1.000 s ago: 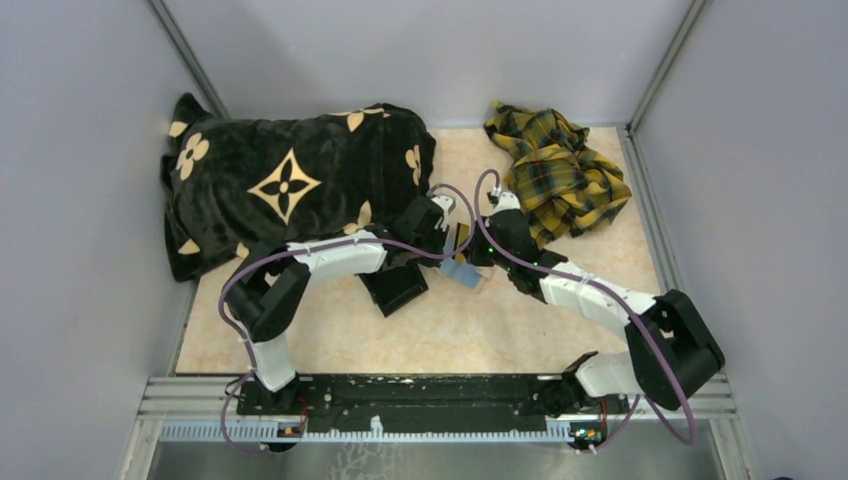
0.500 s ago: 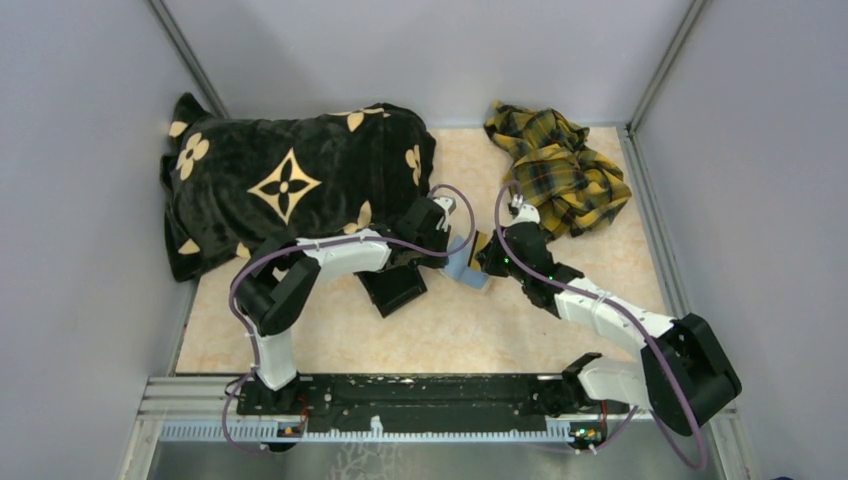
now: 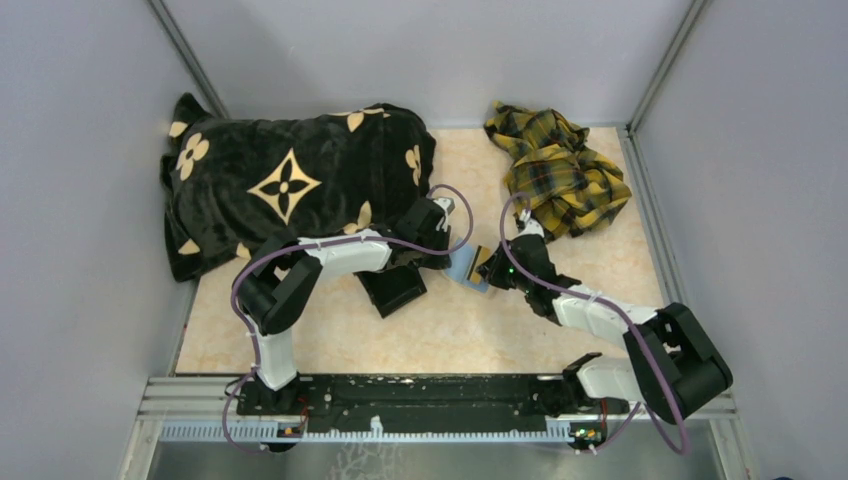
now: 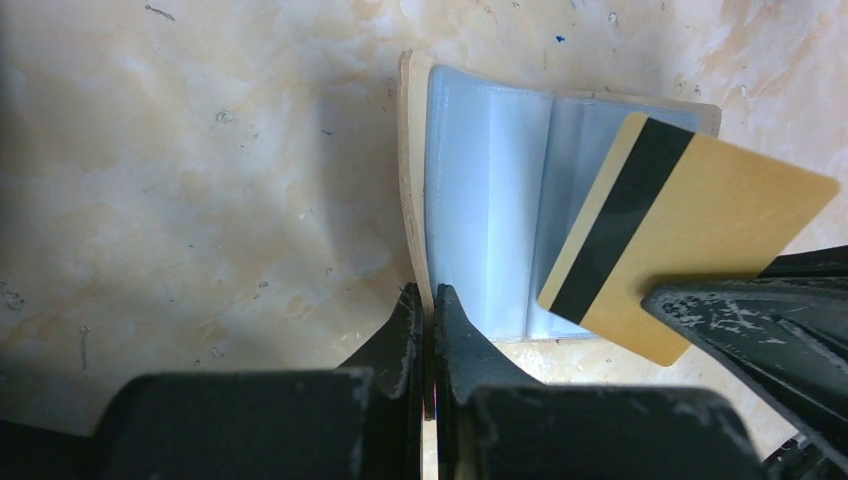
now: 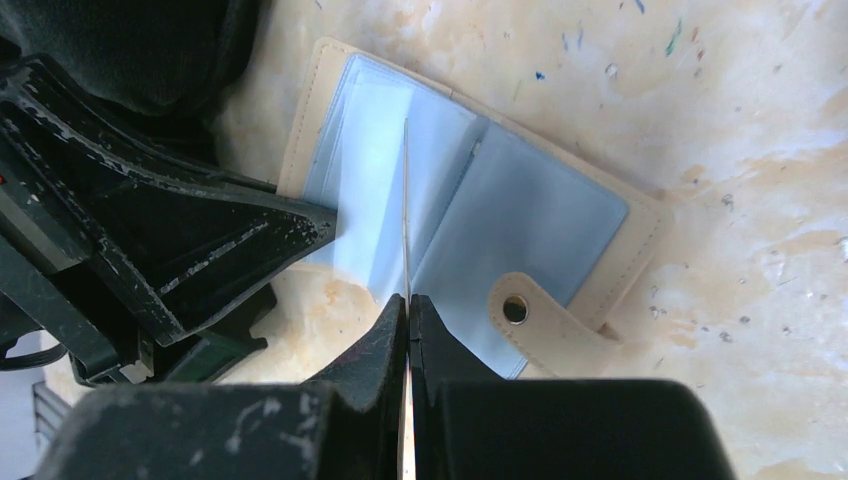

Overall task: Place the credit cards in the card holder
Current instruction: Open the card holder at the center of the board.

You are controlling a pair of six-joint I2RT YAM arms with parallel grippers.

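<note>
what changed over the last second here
The right gripper, shut on the card, drew back toward the near edge and slightly right, so the card now hangs over the holder's right part. Nothing was grabbed or released. The left gripper kept pinching the holder's cover; holder, pillow and plaid cloth stayed put.

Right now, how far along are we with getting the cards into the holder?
Done: the card holder lies open, its edge pinched by the left fingers. In hand: the right fingers grip a gold card over it, not yet inserted. Left: slide it in; I can't see other cards.
</note>
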